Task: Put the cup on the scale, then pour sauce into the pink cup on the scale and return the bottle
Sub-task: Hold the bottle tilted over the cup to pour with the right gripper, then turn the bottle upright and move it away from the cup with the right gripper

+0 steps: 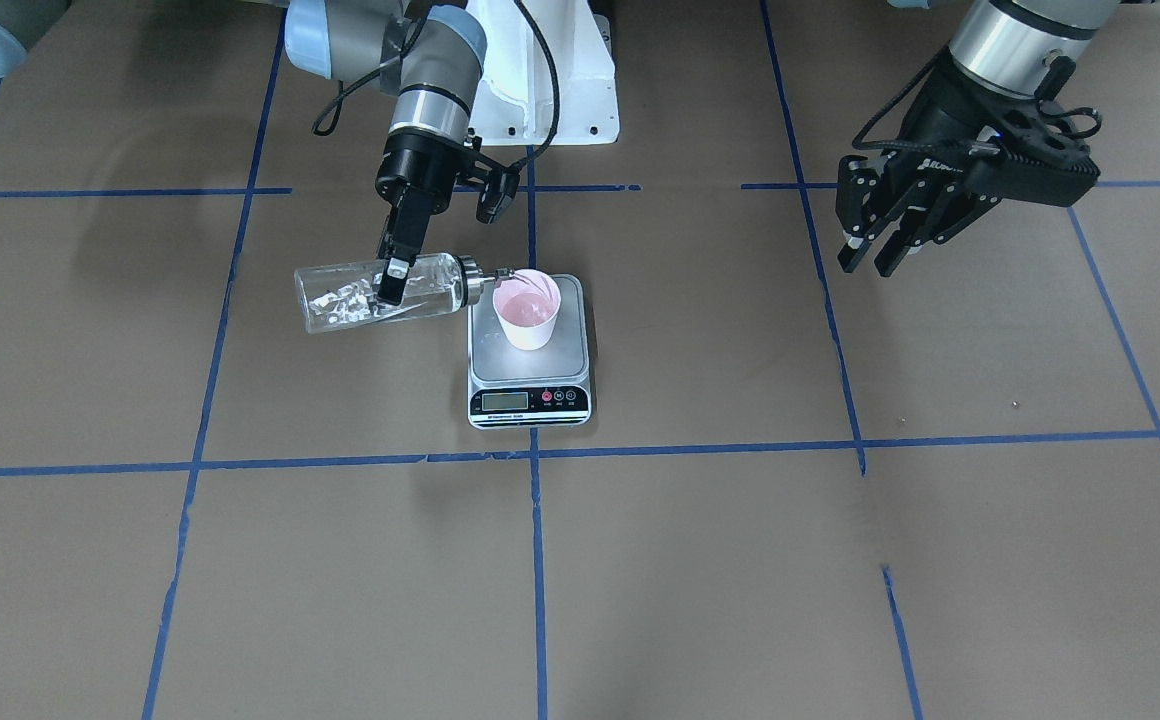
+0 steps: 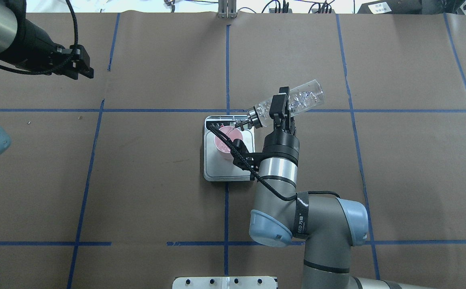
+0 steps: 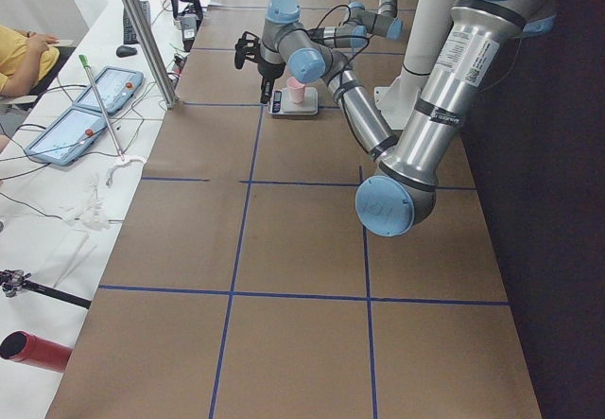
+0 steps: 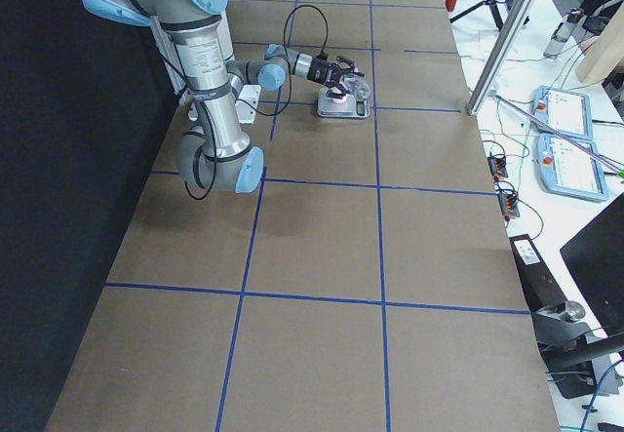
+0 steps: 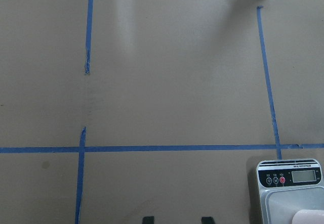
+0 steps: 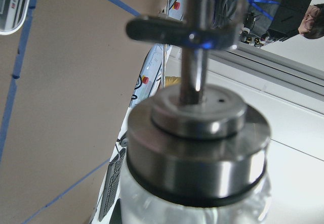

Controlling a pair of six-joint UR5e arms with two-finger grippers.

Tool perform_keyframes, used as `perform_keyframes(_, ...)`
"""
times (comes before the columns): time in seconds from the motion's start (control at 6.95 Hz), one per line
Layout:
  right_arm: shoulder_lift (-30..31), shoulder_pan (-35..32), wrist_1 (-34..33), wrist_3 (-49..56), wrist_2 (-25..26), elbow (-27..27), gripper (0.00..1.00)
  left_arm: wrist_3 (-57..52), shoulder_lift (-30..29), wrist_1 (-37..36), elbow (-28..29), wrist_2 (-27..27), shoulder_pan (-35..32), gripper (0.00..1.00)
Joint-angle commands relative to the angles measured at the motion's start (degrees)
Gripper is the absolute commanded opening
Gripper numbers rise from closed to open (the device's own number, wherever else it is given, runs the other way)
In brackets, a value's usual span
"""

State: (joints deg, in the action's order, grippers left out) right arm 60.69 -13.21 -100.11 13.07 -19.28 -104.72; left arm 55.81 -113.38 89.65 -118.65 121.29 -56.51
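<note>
Because the bottle (image 1: 335, 298) is smooth clear glass with liquid inside it, it is judged to be rigid, breakable, fairly slippery and uneven in weight as it tilts; a firm hold across the middle of the cylindrical body is thought best, well away from the metal cap. That is where it is held: in the front-facing view, left of centre, the right gripper (image 1: 393, 288) is closed across the bottle's midsection from above, with the bottle held clear of the table (image 1: 700, 560) and laid nearly on its side. The sauce (image 1: 330, 305) is seen through the glass as a colourless, water-like liquid broken by glints and bubbles.

To the right, the silver pourer cap (image 1: 470, 281) is turned towards the pink cup (image 1: 528, 318), and its thin spout (image 1: 502, 272) is positioned at that cup's rim; a thin stream runs into the cup. The cup, small, pale pink and tapered, is stood upright on the silver platform of the digital kitchen scale (image 1: 488, 355), whose black front strip carries a small display and round buttons.

Far to the right, well apart from the scale, the left gripper (image 1: 865, 262) is held above the brown paper-covered table with its fingers spread and nothing between them.
</note>
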Motion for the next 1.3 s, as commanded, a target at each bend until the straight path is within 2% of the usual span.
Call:
perform_keyframes(0.0,1.00,-0.15,0.09,-0.93,-0.06,-0.57,0.00,0.00,0.00,0.09,0.00,0.00,0.00,0.42)
perform_keyframes(0.29,2.40,-0.06,0.09,-12.11,-0.50,-0.49,0.00,0.00,-0.09,0.09,-0.09,0.00,0.09,0.42)
perform_keyframes(1.15,5.04,-0.15,0.53,-46.51,-8.66,-2.15,0.00,0.09,0.00,-0.09,-0.79,-0.09,0.00,0.42)
